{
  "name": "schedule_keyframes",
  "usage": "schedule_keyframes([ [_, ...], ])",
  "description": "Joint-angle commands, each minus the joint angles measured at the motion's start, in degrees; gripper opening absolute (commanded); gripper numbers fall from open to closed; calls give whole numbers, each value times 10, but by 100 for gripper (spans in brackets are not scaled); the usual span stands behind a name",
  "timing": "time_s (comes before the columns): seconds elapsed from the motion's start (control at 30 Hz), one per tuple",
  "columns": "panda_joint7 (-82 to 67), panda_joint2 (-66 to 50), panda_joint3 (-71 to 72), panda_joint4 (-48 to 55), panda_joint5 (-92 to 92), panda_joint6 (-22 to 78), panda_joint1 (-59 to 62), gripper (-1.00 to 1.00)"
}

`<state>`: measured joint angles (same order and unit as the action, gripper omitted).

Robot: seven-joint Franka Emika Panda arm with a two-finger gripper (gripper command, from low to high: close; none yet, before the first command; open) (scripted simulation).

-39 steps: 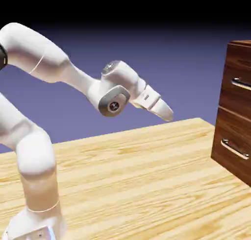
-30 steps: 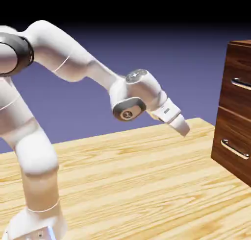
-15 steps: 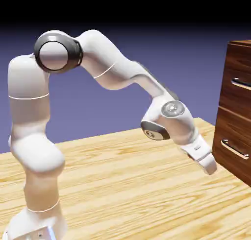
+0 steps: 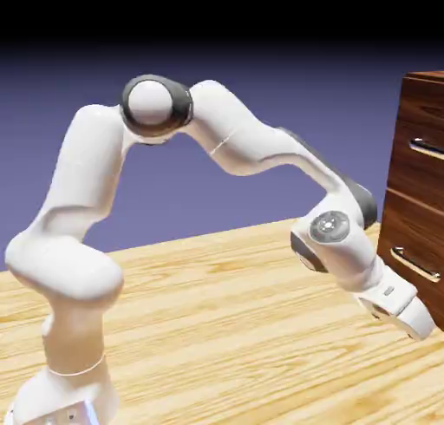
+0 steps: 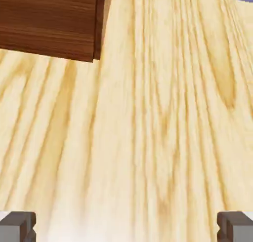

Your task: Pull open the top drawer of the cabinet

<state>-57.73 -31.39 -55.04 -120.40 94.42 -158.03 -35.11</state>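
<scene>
The dark reddish-brown cabinet (image 4: 420, 198) stands at the exterior view's right edge. Its top drawer (image 4: 422, 141) is closed and carries a slim silver bar handle (image 4: 427, 147). A like drawer (image 4: 412, 250) sits below it. My gripper (image 4: 422, 326) hangs low over the table, in front of the cabinet's base and well under the top drawer's handle, pointing down and to the right. In the hand view the gripper (image 5: 127, 226) is open, its grey fingertips (image 5: 18, 226) far apart with only tabletop between them, and a lower corner of the cabinet (image 5: 49, 21) fills the top left.
The pale wooden tabletop (image 4: 225, 319) stretches under the arm. The lower drawer's silver handle (image 4: 414, 264) is just above and behind the gripper. The arm's elbow (image 4: 156, 107) arches high in the middle of the exterior view.
The arm has swung out and down to the right. The gripper went from mid-height, far left of the cabinet, to low over the table by the cabinet's base.
</scene>
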Motion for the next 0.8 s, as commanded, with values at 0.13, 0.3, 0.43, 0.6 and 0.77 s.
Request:
schedule_keyframes([
  [0.13, -125, -80, -68, 51, 117, 20, -43, 100],
  [0.3, -249, -159, -137, 101, 235, 40, -86, 100],
  [0.43, -349, -223, -192, 141, 329, 56, -120, 100],
  [0.6, -473, -303, -260, 192, 446, 76, -163, 100],
  [0.77, -598, -382, -329, 242, 564, 95, -205, 100],
])
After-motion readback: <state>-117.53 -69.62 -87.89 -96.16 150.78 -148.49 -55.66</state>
